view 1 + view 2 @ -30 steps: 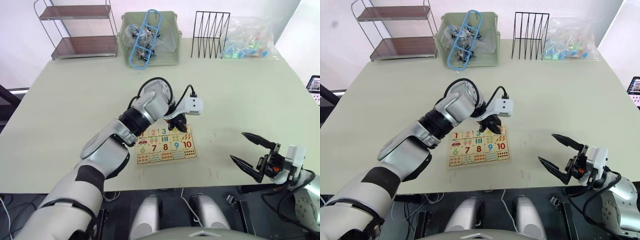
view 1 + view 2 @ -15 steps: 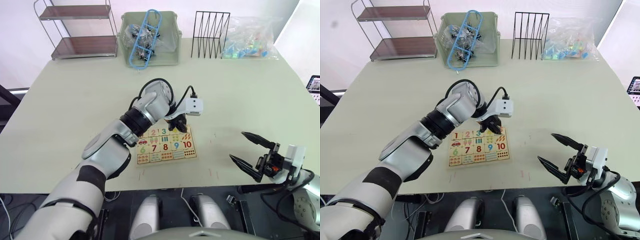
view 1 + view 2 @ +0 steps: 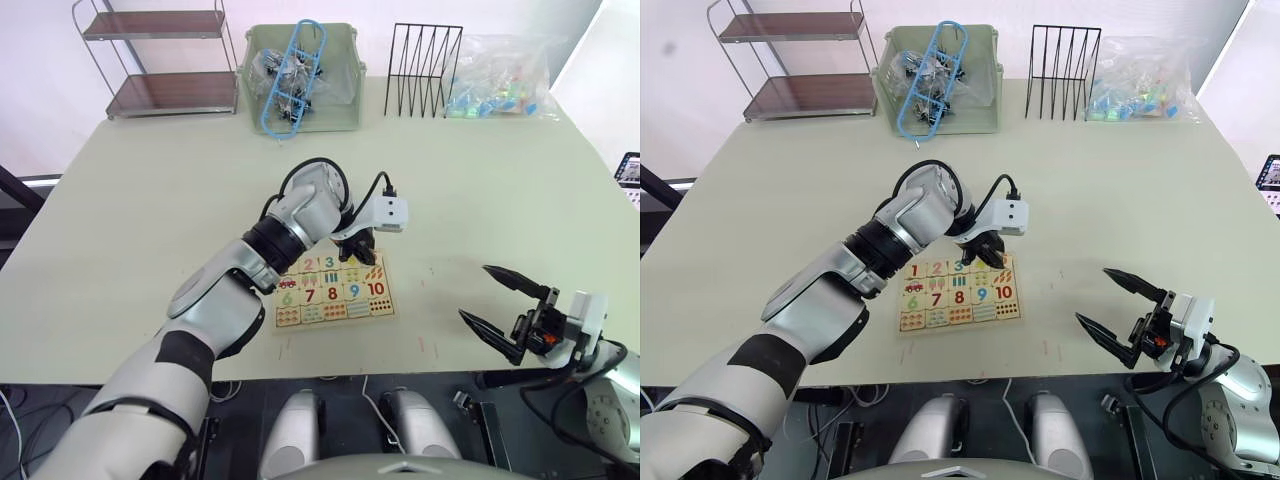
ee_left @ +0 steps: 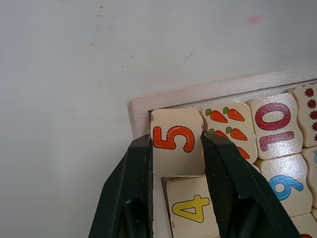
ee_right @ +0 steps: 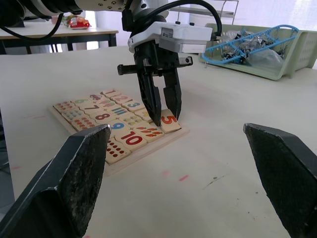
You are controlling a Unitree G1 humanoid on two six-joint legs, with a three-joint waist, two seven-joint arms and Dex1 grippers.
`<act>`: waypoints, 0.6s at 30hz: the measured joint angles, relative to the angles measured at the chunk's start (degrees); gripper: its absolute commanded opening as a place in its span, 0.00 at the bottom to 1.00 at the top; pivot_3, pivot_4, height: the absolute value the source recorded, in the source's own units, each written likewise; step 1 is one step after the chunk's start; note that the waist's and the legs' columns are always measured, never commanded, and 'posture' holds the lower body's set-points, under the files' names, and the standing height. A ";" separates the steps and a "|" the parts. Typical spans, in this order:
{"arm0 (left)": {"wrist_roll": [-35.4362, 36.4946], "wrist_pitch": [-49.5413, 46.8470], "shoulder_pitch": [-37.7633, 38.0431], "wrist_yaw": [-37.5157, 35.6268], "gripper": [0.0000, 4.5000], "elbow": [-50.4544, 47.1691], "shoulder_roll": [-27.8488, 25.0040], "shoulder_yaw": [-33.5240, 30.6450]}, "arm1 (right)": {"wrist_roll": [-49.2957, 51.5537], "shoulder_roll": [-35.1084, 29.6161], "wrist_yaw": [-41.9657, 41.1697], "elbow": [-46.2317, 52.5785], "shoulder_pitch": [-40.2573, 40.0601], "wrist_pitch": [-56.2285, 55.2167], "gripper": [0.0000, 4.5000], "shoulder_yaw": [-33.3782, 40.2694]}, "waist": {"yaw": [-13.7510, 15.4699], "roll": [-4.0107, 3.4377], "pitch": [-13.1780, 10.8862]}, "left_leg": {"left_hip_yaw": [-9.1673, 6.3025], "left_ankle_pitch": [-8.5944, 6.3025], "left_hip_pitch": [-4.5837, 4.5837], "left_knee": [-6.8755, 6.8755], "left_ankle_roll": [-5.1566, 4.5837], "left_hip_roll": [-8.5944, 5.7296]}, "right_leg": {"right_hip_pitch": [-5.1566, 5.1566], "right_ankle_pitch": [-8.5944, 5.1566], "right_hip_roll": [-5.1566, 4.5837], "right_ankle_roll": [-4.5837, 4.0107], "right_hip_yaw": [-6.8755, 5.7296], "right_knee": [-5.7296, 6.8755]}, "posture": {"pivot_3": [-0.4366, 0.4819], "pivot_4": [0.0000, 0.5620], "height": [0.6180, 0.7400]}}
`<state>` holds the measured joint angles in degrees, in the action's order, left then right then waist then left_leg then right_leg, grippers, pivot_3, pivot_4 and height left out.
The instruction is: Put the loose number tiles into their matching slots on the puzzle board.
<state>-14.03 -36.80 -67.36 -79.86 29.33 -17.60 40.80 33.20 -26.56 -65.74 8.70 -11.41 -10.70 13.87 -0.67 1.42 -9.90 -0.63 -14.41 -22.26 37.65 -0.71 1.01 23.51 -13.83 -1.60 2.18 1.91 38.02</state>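
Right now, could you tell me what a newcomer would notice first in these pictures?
Most likely the left gripper over the puzzle board's far right corner, its fingers on either side of the tile marked 5, beside the tile marked 4. Next, the right gripper hanging wide open near the table's near right edge.

Pale table (image 3: pixel 150 200) carries puzzle board (image 3: pixel 335 312), bin (image 3: pixel 345 100), wire rack (image 3: pixel 424 70)

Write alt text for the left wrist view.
The left gripper straddles the 5 tile at a corner of the puzzle board, one black finger on each side. The 4 tile lies beside it, near carrots and a 10.
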 measured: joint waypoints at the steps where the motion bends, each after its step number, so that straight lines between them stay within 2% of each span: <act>1: 0.00 -0.02 0.00 -0.03 0.32 0.00 0.01 0.00 | 0.00 0.01 0.00 -0.01 0.00 0.00 1.00 0.00 | 0.00 0.00 0.00 | 0.00 0.00 0.00 0.01 0.00 0.00 | 0.00 0.00 0.00 0.01 0.00 0.00 | 0.48 0.27 1.00; 2: 0.00 -0.10 0.00 -0.09 0.44 0.00 0.02 0.00 | 0.00 0.02 0.00 -0.01 0.00 0.00 1.00 0.00 | -0.01 0.00 0.00 | -0.01 0.00 -0.01 0.02 0.00 0.00 | 0.00 0.01 0.01 0.01 0.01 0.01 | 0.48 0.27 1.00; 3: 0.00 -0.20 0.03 -0.15 0.50 0.00 0.02 0.03 | 0.00 0.02 0.00 -0.02 0.00 0.00 1.00 0.00 | -0.02 0.00 0.00 | -0.01 0.00 -0.02 0.03 0.00 -0.01 | 0.00 0.01 0.01 0.01 0.02 0.01 | 0.48 0.27 1.00; 5: 0.02 -0.39 0.06 -0.39 0.72 -0.04 0.03 0.02 | 0.00 0.02 -0.01 -0.03 -0.01 -0.01 1.00 0.00 | -0.07 0.00 0.00 | -0.02 0.00 -0.04 0.04 0.00 -0.01 | 0.00 0.01 0.01 0.02 0.02 0.00 | 0.48 0.27 1.00; 8: 0.08 -0.79 0.06 -1.01 0.99 -0.13 -0.02 0.03 | -0.04 0.03 -0.02 -0.31 -0.01 -0.03 1.00 0.00 | -0.08 0.00 0.00 | -0.03 0.00 -0.07 0.04 0.00 -0.01 | 0.02 0.02 0.01 0.00 0.01 0.00 | 0.48 0.27 1.00; 18: 2.06 -3.05 0.01 -2.47 0.99 -1.83 -0.24 -1.16 | -0.22 0.03 -0.02 -0.82 0.48 -0.77 1.00 -0.07 | -0.11 -0.01 -0.01 | -0.11 0.00 -0.25 0.21 0.00 -0.01 | 0.11 0.10 0.02 -0.08 -0.07 0.02 | 0.48 0.27 1.00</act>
<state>-11.97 -39.86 -67.35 -82.34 27.50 -17.83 39.64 32.98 -26.53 -65.76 7.89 -10.93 -11.47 13.79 -0.79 1.41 -9.91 -0.74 -14.41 -22.51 37.86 -0.71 1.01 23.62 -13.73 -1.59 2.09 1.84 38.04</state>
